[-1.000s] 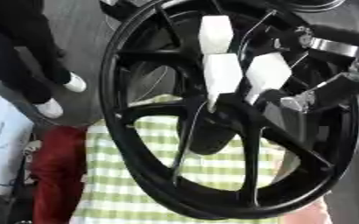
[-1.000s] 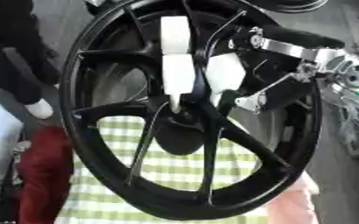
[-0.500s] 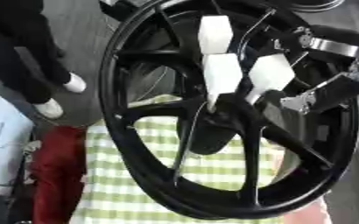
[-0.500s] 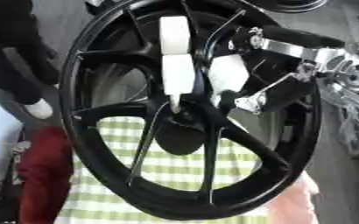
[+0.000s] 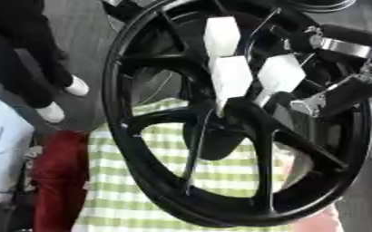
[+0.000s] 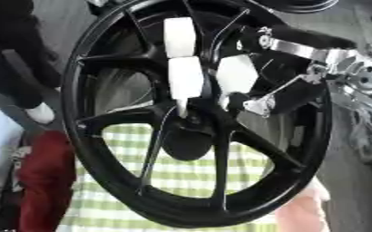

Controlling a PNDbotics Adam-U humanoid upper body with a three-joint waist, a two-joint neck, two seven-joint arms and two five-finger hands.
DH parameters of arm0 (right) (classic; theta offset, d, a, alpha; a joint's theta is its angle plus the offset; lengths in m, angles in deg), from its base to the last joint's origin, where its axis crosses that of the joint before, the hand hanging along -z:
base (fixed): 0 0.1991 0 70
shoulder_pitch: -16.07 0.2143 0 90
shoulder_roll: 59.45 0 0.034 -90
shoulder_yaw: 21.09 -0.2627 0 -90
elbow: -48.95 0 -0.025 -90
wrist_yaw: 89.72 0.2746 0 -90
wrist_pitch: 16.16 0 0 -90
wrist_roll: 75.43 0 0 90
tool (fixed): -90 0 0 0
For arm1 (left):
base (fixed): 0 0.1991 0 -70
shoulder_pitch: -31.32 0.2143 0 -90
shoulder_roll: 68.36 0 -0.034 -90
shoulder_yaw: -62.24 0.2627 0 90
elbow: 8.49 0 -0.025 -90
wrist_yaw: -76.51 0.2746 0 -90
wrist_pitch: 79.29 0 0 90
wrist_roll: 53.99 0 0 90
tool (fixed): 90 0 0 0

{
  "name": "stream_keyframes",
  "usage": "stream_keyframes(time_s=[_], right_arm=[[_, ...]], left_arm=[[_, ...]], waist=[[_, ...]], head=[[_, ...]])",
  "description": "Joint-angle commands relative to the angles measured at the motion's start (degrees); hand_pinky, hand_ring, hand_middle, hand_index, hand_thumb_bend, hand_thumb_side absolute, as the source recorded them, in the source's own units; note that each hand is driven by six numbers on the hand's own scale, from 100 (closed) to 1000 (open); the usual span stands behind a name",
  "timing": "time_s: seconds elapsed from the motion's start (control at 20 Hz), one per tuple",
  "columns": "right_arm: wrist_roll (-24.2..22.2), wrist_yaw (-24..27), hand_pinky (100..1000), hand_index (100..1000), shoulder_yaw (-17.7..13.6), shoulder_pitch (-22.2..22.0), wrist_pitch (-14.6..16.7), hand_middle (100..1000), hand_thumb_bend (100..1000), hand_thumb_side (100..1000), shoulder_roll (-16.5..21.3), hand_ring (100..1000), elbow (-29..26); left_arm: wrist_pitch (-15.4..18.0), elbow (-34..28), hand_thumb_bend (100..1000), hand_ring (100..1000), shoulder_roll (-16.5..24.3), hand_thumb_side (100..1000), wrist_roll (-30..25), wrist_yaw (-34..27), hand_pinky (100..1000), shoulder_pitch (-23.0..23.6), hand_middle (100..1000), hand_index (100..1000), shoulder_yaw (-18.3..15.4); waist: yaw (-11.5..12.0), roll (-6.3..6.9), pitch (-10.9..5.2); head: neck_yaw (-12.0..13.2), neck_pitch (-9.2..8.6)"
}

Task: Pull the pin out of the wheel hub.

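A large black spoked wheel (image 5: 138,176) stands tilted and fills both views, its dark hub (image 6: 186,141) at the centre. My right hand (image 5: 281,75) reaches in from the upper right through the spokes, and its white-padded fingers (image 6: 184,78) are curled together just above the hub. A thin pale pin (image 6: 180,107) shows below the pads, which pinch it; most of it is hidden by them. My left hand shows in neither view.
A green-and-white checked cloth (image 5: 125,199) lies under the wheel, with a red bundle (image 5: 56,181) at its left. A person's dark legs and white shoes (image 5: 62,97) stand at the upper left. Silver metal parts (image 6: 368,77) crowd the right edge.
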Motion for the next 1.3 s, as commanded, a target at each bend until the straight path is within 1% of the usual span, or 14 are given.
stream_keyframes(time_s=[0.05, 0.2, 0.4, 0.6, 0.8, 0.9, 1.05, 1.15, 1.25, 1.3], right_arm=[[0.9, 0.8, 725, 491, -0.8, 0.2, -0.5, 338, 100, 100, 1.3, 510, -0.3], [1.2, 2.3, 710, 468, -1.2, 0.6, -0.5, 312, 100, 100, 1.3, 483, -0.3], [1.5, 4.3, 683, 440, -2.6, 1.0, 0.2, 284, 100, 100, 1.4, 458, -0.3], [2.2, 6.0, 667, 425, -4.7, 1.1, 1.1, 267, 100, 100, 1.5, 444, -0.3], [3.7, 8.4, 662, 417, -8.1, 0.4, 1.8, 256, 100, 100, 1.4, 437, -0.3], [5.1, 9.6, 665, 416, -10.1, -0.7, 1.7, 254, 100, 100, 1.0, 437, -0.3], [8.9, 11.9, 671, 415, -14.6, -3.8, 1.3, 251, 100, 100, -0.2, 437, -0.3], [12.8, 13.3, 676, 415, -18.4, -7.1, 1.0, 250, 100, 100, -1.5, 438, -0.3], [17.0, 14.1, 684, 419, -22.2, -11.2, 0.8, 254, 100, 100, -3.1, 442, -0.3], [19.7, 14.1, 689, 422, -24.4, -14.0, 0.4, 256, 100, 100, -4.7, 446, -0.3]], left_arm=[[0.1, -0.4, 243, 753, 1.2, 857, -0.2, 0.0, 621, -0.4, 807, 725, 0.1], [0.1, -0.4, 242, 752, 1.2, 858, -0.1, 0.0, 621, -0.4, 806, 724, 0.0], [0.1, -0.4, 241, 751, 1.2, 859, -0.1, 0.0, 622, -0.2, 806, 723, 0.0], [0.1, -0.4, 240, 750, 1.2, 859, 0.0, 0.0, 622, -0.1, 805, 723, -0.1], [0.1, -0.4, 240, 750, 1.0, 861, 0.2, 0.1, 622, 0.0, 805, 723, -0.3], [0.1, -0.4, 239, 750, 0.9, 861, 0.3, 0.1, 622, 0.1, 805, 723, -0.4], [0.2, -0.5, 239, 750, 0.8, 861, 0.5, 0.2, 622, 0.2, 806, 723, -0.7], [0.3, -0.6, 239, 750, 0.7, 860, 0.9, 0.2, 622, 0.3, 806, 723, -1.0], [0.3, -0.6, 239, 750, 0.6, 860, 1.2, 0.3, 622, 0.4, 806, 723, -1.3], [0.4, -0.7, 239, 750, 0.5, 861, 1.4, 0.3, 622, 0.5, 806, 723, -1.5]], waist=[[0.1, 0.27, -0.95], [0.1, 0.24, -1.01], [0.0, 0.19, -1.18], [-0.2, 0.18, -1.35], [-0.6, 0.23, -1.48], [-0.8, 0.31, -1.48], [-1.3, 0.5, -1.44], [-1.7, 0.63, -1.33], [-2.2, 0.7, -1.18], [-2.6, 0.76, -1.07]], head=[[-0.2, -0.32], [-0.2, -0.26], [-0.1, -0.21], [0.0, -0.18], [0.4, -0.3], [0.6, -0.45], [1.0, -0.67], [1.4, -0.74], [1.8, -0.79], [2.1, -0.94]])
